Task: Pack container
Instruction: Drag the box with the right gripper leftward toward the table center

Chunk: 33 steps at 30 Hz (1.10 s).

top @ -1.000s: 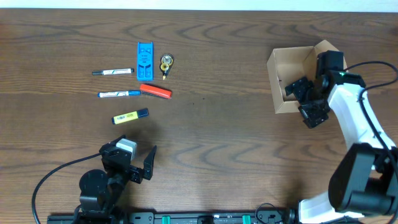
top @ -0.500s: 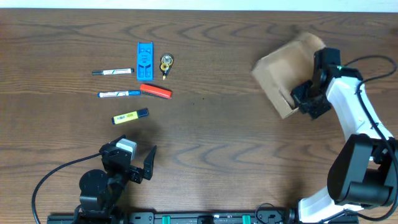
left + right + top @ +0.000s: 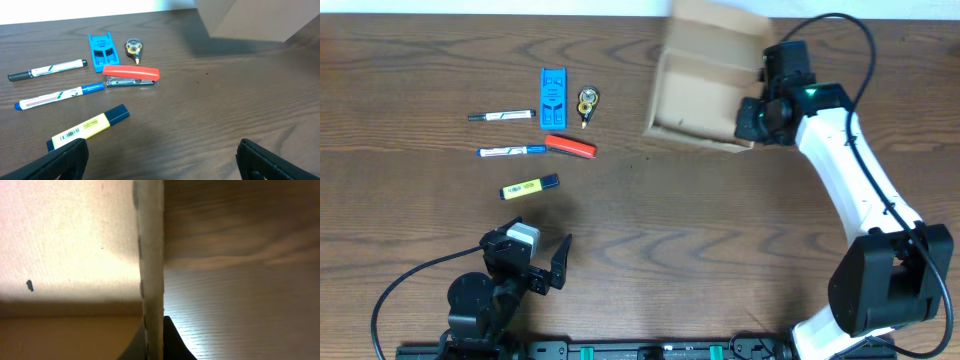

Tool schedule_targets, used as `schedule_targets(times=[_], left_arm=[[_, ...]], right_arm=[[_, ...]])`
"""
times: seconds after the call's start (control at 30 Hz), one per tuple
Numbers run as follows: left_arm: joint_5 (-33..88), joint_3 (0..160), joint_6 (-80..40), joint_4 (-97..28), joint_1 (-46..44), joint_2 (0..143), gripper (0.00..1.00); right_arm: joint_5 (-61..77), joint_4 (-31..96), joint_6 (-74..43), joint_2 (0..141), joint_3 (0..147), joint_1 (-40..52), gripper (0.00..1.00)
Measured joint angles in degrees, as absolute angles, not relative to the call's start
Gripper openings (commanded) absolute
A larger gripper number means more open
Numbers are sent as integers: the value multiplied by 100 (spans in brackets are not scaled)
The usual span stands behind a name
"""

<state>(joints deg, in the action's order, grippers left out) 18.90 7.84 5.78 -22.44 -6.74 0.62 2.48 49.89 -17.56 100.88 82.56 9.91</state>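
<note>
right pincer point(image 3: 752, 118) clamped on the container point(image 3: 695, 85) wall, container seemingly tilted up off the worktop point(image 3: 720, 240), left pincer point(image 3: 532, 262) spread wide, highlighter point(image 3: 87, 127) just ahead of it

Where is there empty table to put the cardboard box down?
Biggest bare patch: mid-table wood between the red stapler and the white right arm, below the tan cardboard box the right gripper holds. Crowded: the left-side cluster of two white markers, yellow highlighter and blue plastic piece.

Robotics lab bench. Wood-grain table point(image 3: 720, 240); 2 robot arms, left arm point(image 3: 495, 295) and right arm point(image 3: 850, 165), on black base rail point(image 3: 650, 352); cable point(image 3: 405, 280) trailing. Office stationery laid out: 2 markers point(image 3: 501, 116), highlighter point(image 3: 529, 187), stapler point(image 3: 570, 146).
</note>
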Motion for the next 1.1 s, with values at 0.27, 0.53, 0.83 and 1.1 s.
schedule_targets(times=[0.27, 0.53, 0.83, 1.1], left_arm=[[1890, 784, 576, -2244, -674, 62, 95], [1890, 784, 578, -2244, -674, 62, 95], [1890, 784, 578, -2246, -674, 62, 95], [1890, 784, 578, -2244, -674, 62, 95]], right_arm=[[513, 5251, -770, 10090, 8256, 1105, 1], [451, 5315, -650, 10477, 8256, 1157, 1], [-25, 5312, -1538, 10687, 8256, 1363, 1], [-276, 5293, -1787, 10687, 8256, 1667, 1]])
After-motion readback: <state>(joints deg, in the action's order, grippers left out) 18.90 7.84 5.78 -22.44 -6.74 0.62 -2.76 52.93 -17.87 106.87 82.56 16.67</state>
